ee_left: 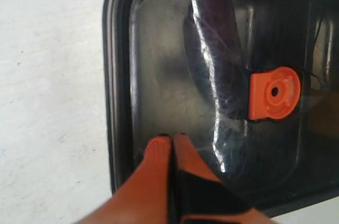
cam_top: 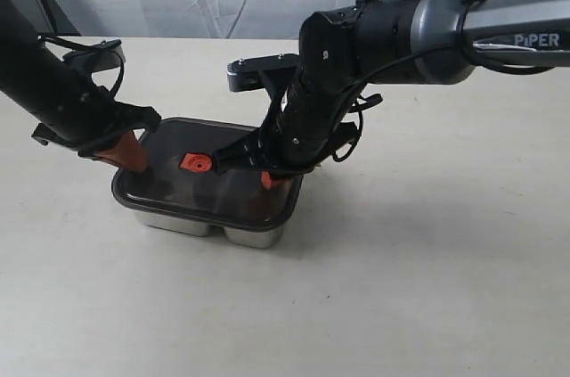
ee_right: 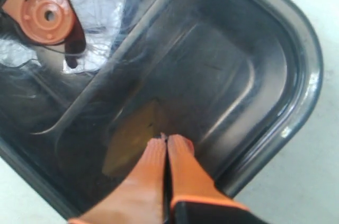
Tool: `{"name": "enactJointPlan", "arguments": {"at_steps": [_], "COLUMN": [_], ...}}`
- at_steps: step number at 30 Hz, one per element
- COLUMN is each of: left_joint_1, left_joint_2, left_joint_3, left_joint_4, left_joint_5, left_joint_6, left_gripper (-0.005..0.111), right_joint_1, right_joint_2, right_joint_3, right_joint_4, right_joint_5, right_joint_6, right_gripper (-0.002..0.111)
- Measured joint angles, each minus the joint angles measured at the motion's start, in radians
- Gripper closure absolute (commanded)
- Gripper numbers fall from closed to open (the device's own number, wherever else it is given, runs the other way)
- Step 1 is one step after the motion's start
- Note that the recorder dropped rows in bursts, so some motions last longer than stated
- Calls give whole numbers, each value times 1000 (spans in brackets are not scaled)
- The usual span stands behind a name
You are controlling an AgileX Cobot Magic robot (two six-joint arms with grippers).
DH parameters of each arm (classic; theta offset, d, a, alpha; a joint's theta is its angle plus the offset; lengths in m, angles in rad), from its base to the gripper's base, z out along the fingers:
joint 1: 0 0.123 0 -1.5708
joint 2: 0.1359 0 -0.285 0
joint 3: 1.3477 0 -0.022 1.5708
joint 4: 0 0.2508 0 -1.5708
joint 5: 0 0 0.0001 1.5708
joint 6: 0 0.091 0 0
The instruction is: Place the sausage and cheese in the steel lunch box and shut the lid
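Exterior view: the steel lunch box (cam_top: 239,234) sits on a pale desk (cam_top: 410,288) with the smoky lid (cam_top: 165,183) lying on top, its orange valve (cam_top: 196,163) at centre. The left fingers (cam_top: 134,159) rest on one end of the lid and the right fingers (cam_top: 267,181) on the other. PiPER lettering (cam_top: 537,39) marks the right arm's grey casing.

Left wrist view: the left fingers (ee_left: 170,140), pinched together with nothing between them, touch the lid (ee_left: 159,75) near its rim. The sausage (ee_left: 214,60) shows dimly through the lid, just beside the valve (ee_left: 274,92).

Right wrist view: the right fingers (ee_right: 167,142), likewise closed on nothing, meet the lid (ee_right: 254,38). Beneath it the yellowish cheese (ee_right: 132,136) lies in the compartment under the fingertips, with the divider (ee_right: 132,49) between it and the valve (ee_right: 46,15).
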Motion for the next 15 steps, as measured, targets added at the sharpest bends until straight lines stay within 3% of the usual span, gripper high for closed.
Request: {"name": "enactJointPlan", "arguments": {"at_steps": [6, 15], "left_joint_1": [0, 0], "left_joint_2": [-23, -484], "left_joint_3": [2, 14], "left_joint_4": [11, 17], "left_joint_5": [-30, -215], "left_joint_6": [23, 54], "left_gripper": [107, 107], "right_joint_1": [0, 0], "right_joint_2": [-19, -354], "right_joint_3": [3, 13], "right_joint_4": [-11, -88], "right_joint_5": [-12, -25], "right_joint_6": [0, 0], "right_gripper": [109, 109]}}
